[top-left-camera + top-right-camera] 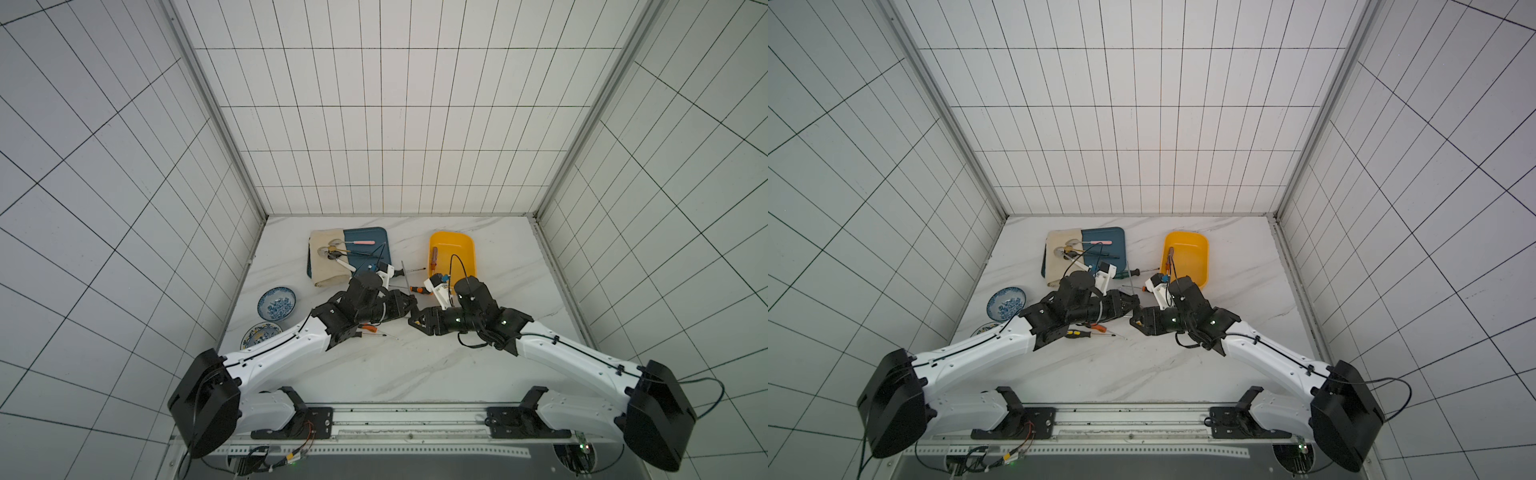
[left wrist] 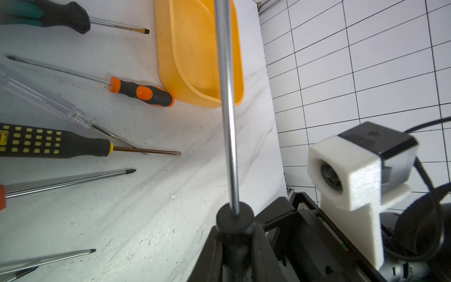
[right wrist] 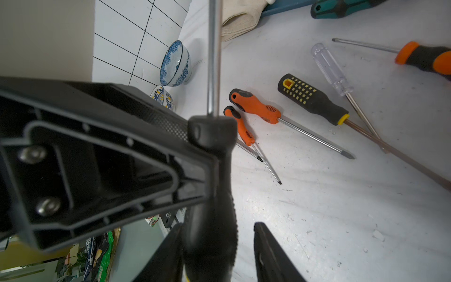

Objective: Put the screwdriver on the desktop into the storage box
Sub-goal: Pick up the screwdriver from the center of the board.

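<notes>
Your left gripper (image 2: 235,234) is clenched on the black handle of the screwdriver (image 2: 227,97), right at its collar; the steel shaft points toward 12 o'clock. Your right gripper (image 3: 219,246) straddles the same handle further back. One finger (image 3: 168,256) lies against it, but a strip of white shows between the handle and the other finger, so that grip is not closed. In both top views the two grippers meet tip to tip at the centre of the desktop (image 1: 374,365), with the screwdriver lifted off it and outside the box (image 1: 453,243).

The box sits at 1 o'clock from the grippers, apart from them. A red-handled screwdriver (image 1: 434,257) lies inside, along its 9 o'clock wall.

More lie loose on the desktop. The orange-black screwdriver (image 2: 144,94) has its butt just beside the box's 7 o'clock corner; you cannot tell whether they touch. The green-black screwdriver (image 2: 48,15) lies at 12 o'clock of the left gripper. The clear screwdriver (image 2: 44,96) crosses the shaft of the yellow-dotted screwdriver (image 2: 73,145). Two orange screwdrivers (image 3: 256,107) lie side by side at 8 o'clock, by your left arm.

The tray (image 1: 376,233) and cloth (image 1: 324,272) are at 11 o'clock, the bowl (image 1: 276,303) at 9, the plate (image 1: 255,336) at 8.
</notes>
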Controlling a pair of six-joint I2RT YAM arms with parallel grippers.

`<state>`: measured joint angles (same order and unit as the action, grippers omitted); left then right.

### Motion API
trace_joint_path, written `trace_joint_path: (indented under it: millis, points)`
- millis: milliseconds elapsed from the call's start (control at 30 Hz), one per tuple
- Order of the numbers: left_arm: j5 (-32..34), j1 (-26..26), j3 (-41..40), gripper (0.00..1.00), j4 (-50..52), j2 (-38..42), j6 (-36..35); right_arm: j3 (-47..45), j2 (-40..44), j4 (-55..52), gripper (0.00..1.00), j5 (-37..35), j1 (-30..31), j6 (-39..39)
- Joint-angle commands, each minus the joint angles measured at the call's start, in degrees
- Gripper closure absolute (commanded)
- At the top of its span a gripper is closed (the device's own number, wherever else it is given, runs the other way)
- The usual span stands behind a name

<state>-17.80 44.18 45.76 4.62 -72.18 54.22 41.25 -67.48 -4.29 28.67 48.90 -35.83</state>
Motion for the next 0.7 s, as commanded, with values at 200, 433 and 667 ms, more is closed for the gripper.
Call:
trace_joint_path:
  millis: [200, 433, 667]
  points:
    - [-1.0, 0.6, -1.9, 0.99, -3.0, 0.5, 0.0, 0.7, 2.0, -0.5, 0.56, -3.8, 0.4, -0.3]
    - [-0.6, 0.7, -1.8, 0.99, -2.6, 0.6, -0.4, 0.7, 1.8, -0.9, 0.73, -3.8, 0.4, -0.3]
    - [-0.1, 0.8, -2.1, 0.9, -2.9, 1.9, -0.9, 1.3, 0.9, -0.7, 0.87, -2.3, 0.4, 0.3]
